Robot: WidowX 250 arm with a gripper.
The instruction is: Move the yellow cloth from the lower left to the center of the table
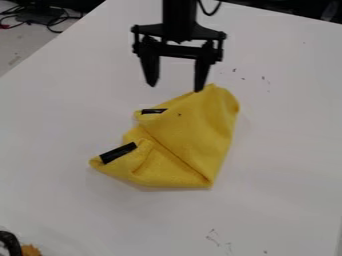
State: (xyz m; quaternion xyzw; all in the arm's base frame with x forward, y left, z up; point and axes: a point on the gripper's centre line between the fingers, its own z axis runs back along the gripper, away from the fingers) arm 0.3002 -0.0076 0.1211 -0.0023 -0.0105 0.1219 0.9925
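The black gripper (175, 88) hangs at the upper middle of the view with its two fingers spread apart and nothing between them. Just below it a yellow cloth (194, 135) lies folded and rumpled on the white table. The right fingertip is at the cloth's top edge; whether it touches the cloth I cannot tell. Two black patches mark the cloth, a larger one (118, 153) at its lower left corner and a smaller one (154, 111) at its upper left. A fold line runs slantwise down to the bottom right corner.
The white table (280, 150) spreads around the cloth, with small dark marks at the right and bottom. Cables (57, 20) lie beyond its edge at the upper left. A black curved object (10, 244) and an orange-brown piece (30, 250) sit in the bottom left corner.
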